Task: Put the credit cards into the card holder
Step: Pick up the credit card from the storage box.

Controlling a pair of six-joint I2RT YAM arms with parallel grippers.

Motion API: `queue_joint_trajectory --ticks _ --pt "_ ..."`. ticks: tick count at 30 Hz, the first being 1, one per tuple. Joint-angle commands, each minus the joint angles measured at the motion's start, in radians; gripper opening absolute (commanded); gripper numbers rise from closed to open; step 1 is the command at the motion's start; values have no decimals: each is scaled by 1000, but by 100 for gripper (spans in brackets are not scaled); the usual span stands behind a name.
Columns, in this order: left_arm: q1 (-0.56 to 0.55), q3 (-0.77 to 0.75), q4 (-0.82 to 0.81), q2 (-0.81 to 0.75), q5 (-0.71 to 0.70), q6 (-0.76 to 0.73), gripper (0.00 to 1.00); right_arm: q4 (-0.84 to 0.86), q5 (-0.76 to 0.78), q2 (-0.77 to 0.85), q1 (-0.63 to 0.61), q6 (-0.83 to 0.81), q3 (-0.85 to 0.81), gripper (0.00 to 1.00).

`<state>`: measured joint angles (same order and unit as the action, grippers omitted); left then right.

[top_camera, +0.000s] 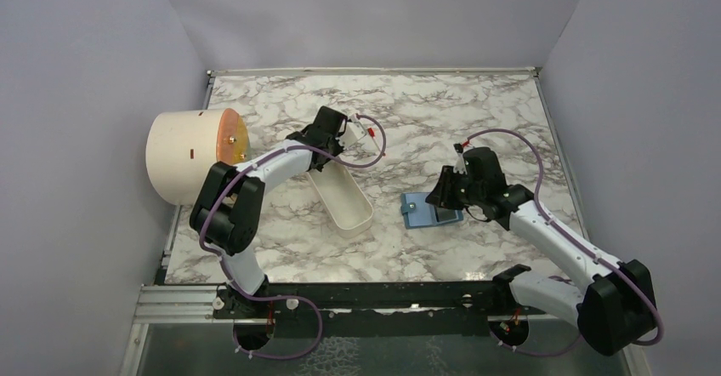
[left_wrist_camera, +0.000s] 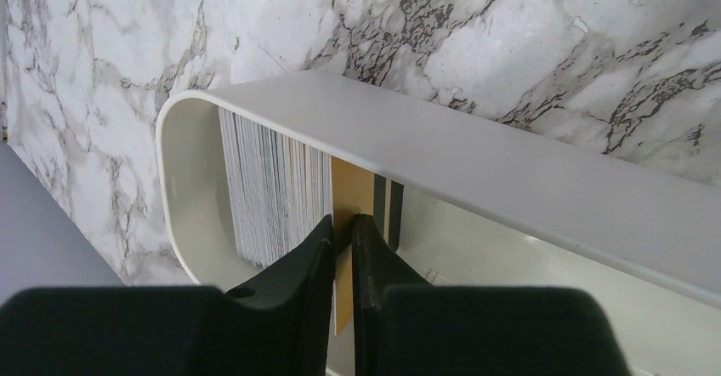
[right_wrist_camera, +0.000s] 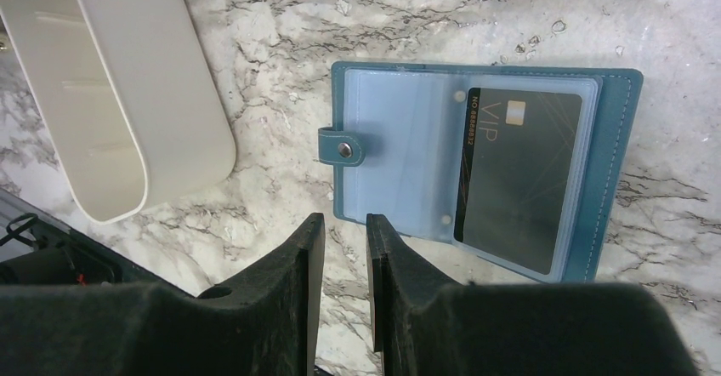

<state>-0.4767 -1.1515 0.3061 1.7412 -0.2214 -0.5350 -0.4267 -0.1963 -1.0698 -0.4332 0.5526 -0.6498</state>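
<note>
Since left fingers [left_wrist_camera: 298, 282] pinch the yellow card [left_wrist_camera: 353, 189] in the tray [left_wrist_camera: 510, 180], lift straight up; right fingers [right_wrist_camera: 281, 291] slightly parted, empty.

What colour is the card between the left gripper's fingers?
Yellow-orange: the card shows best in the left wrist view.

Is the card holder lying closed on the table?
No, the card holder lies open, showing a dark card inside.

Plain pale lavender walls [top_camera: 85, 53] enclose a white, grey-veined marble surface [top_camera: 442, 112] on three sides; a black rail [top_camera: 383, 295] lines its near edge.
</note>
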Motion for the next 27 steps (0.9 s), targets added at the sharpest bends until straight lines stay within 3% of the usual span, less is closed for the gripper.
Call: queue_joint_trajectory --ticks 1,4,19,27 --pt "-12 -32 48 -31 -19 36 9 4 -12 21 -6 1 -1 26" --pt "-14 -39 74 -34 2 71 0 6 -20 26 -6 2 1 26" --pt "-14 -89 145 -158 114 234 0 27 -68 34 -6 9 7 26" --pt "-14 -89 95 -203 341 531 0 127 -188 60 -6 45 29 26"
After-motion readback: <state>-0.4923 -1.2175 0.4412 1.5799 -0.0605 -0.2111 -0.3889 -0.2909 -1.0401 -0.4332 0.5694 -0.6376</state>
